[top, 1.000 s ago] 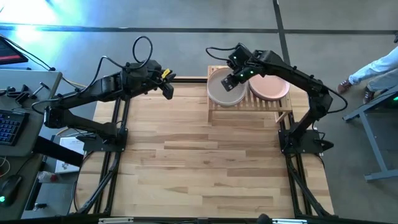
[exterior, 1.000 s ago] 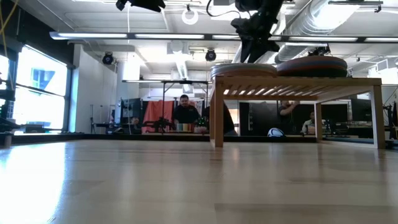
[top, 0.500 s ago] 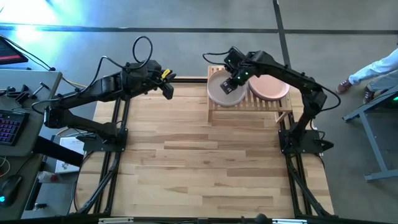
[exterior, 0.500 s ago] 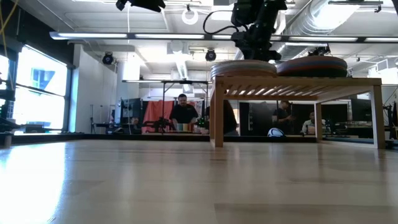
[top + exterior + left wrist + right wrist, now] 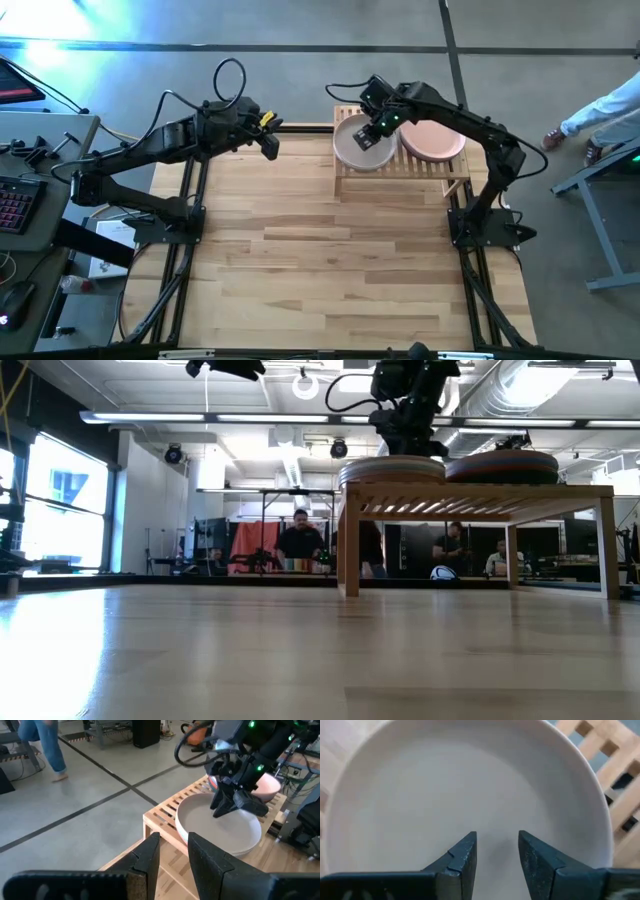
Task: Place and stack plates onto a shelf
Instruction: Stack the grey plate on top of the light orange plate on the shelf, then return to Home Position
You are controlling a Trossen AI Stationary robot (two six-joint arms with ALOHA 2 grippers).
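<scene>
Right end effector (image 5: 366, 138) has lowered over beige-grey plate (image 5: 356, 152).

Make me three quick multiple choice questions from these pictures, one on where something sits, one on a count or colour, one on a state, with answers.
1. Where is the right gripper?
A. over the beige-grey plate
B. beside the keyboard
C. under the shelf

2. How many plate stacks are on the shelf?
A. one
B. two
C. four

3. The right gripper's fingers are:
A. open, empty
B. clamped on a plate rim
C. holding a cup

Answers: 1 A, high view shows it above that plate. 2 B, the beige-grey stack and the pink-topped stack sit side by side. 3 A, nothing lies between them.
</scene>
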